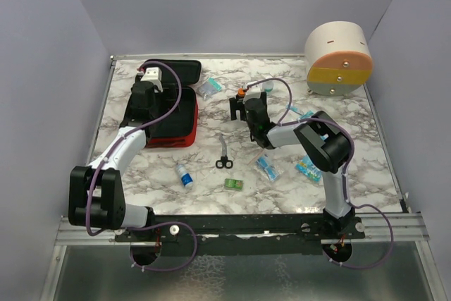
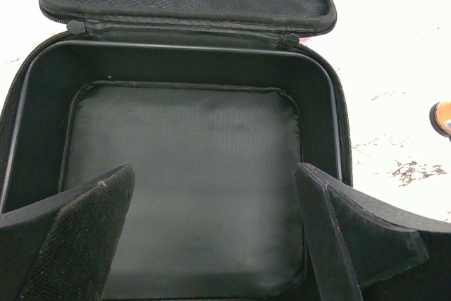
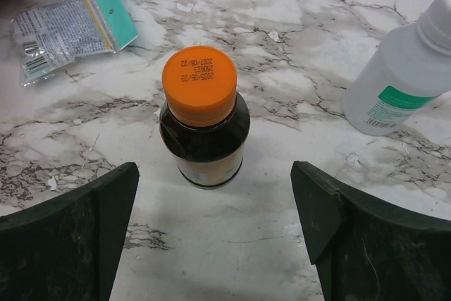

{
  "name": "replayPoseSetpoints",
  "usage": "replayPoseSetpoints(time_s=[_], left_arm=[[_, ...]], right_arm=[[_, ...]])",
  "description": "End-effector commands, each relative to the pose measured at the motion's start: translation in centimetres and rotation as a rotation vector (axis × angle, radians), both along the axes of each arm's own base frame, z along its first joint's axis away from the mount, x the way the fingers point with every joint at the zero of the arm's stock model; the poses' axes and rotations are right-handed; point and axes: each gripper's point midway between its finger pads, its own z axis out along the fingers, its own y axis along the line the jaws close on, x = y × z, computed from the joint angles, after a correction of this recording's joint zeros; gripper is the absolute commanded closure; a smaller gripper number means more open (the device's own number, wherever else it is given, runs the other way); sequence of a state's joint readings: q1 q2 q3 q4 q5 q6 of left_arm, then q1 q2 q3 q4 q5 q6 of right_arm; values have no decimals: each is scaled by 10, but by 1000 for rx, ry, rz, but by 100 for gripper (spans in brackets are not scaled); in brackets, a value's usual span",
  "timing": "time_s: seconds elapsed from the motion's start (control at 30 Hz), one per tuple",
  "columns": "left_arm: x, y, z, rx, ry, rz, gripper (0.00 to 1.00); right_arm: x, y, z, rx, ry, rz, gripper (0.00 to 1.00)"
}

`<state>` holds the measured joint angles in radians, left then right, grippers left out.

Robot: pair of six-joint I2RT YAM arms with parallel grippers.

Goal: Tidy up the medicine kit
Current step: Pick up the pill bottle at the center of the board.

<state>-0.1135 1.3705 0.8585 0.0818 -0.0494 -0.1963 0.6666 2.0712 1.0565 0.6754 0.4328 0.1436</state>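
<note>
Red medicine kit (image 1: 184,130) open, hinge at far side; left gripper (image 2: 213,170), right gripper (image 3: 215,168) both spread, holding nothing.

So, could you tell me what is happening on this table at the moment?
Two robot arms are sorting a medicine kit. The kit lies open and its black inside looks empty; the left gripper hangs open over it, holding nothing. The right gripper, also open, is lined up on an upright brown bottle with an orange cap, not gripping it. A white bottle, scissors and several packets sit loose on the marble table.
</note>
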Motion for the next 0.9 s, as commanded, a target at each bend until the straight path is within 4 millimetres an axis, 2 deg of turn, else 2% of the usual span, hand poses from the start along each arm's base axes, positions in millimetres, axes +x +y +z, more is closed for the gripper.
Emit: replayPoseSetpoints(time_s=[0.0, 0.4, 0.87], left_arm=[[-1, -4, 17, -25, -57, -7, 1], [-4, -7, 17, -17, -53, -13, 1], [-14, -8, 13, -29, -66, -9, 1]], right_arm=[[10, 2, 9, 14, -54, -38, 10], [24, 13, 4, 14, -29, -50, 10], [31, 0, -14, -15, 72, -178, 16]])
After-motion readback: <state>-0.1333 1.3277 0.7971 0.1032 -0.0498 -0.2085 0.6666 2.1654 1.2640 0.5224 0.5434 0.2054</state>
